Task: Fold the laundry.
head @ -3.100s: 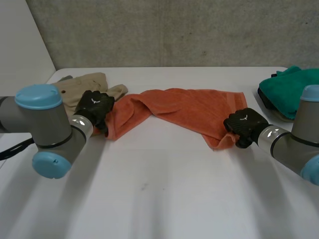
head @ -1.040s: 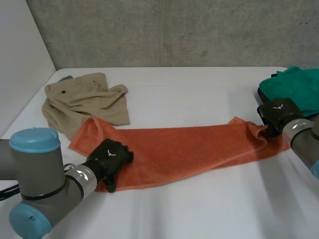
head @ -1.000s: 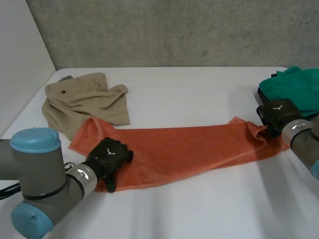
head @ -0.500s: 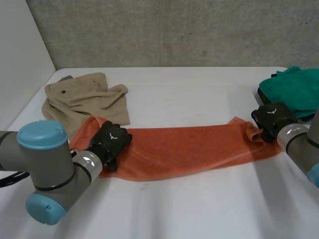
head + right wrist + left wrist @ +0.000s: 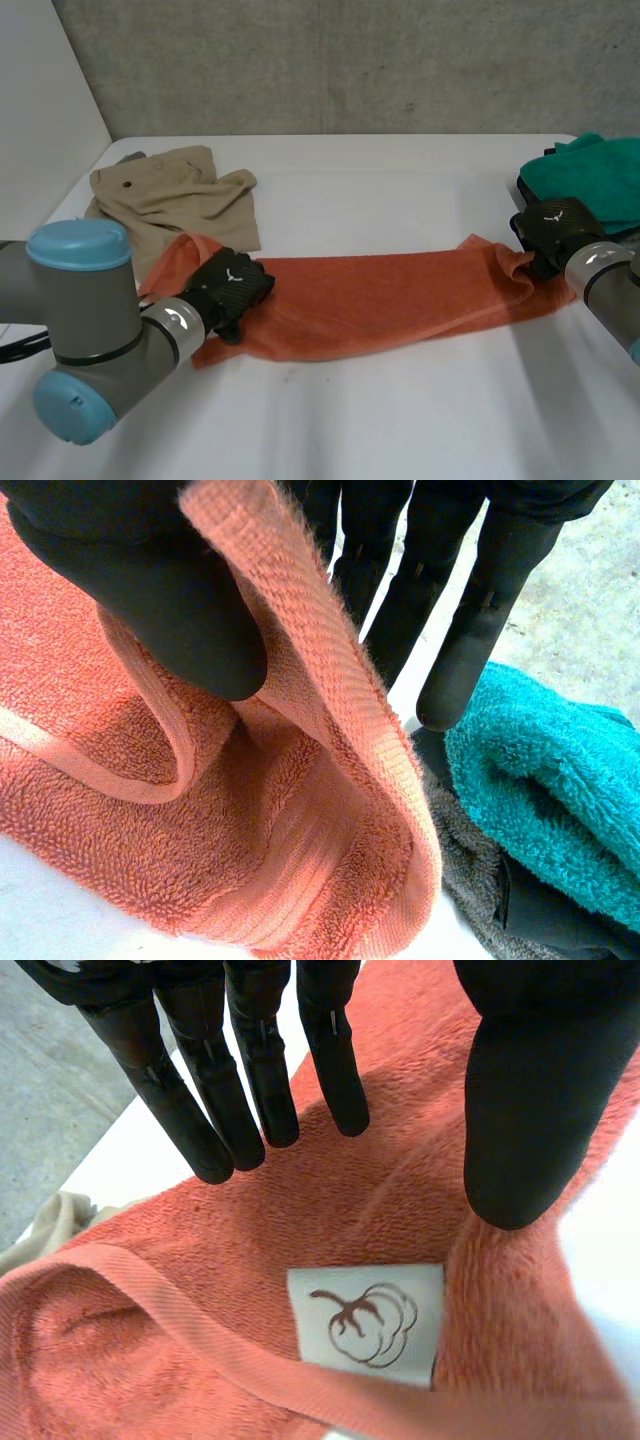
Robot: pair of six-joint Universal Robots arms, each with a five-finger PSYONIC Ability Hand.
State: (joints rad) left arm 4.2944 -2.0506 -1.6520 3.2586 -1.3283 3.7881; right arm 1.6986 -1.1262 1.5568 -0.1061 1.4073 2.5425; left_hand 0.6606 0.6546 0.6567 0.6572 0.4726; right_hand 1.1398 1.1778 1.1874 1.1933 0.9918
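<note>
One orange towel (image 5: 380, 300) lies stretched lengthwise across the white table (image 5: 400, 430), with a hand at each end. The left hand (image 5: 232, 288) is over the towel's left end, beside a raised corner. In its wrist view the fingers (image 5: 250, 1080) are straight and well apart from the thumb (image 5: 525, 1100), gripping nothing. A white label (image 5: 365, 1325) with a cotton emblem lies beneath them. The right hand (image 5: 552, 232) is at the right end with fingers (image 5: 480, 630) straight. The towel's hemmed edge stands between them and the thumb (image 5: 150, 590), pinched. A khaki garment (image 5: 170, 195) lies beyond the left end. A teal towel (image 5: 590, 180) rests on a grey cloth (image 5: 470, 880) just beside the right hand.
</note>
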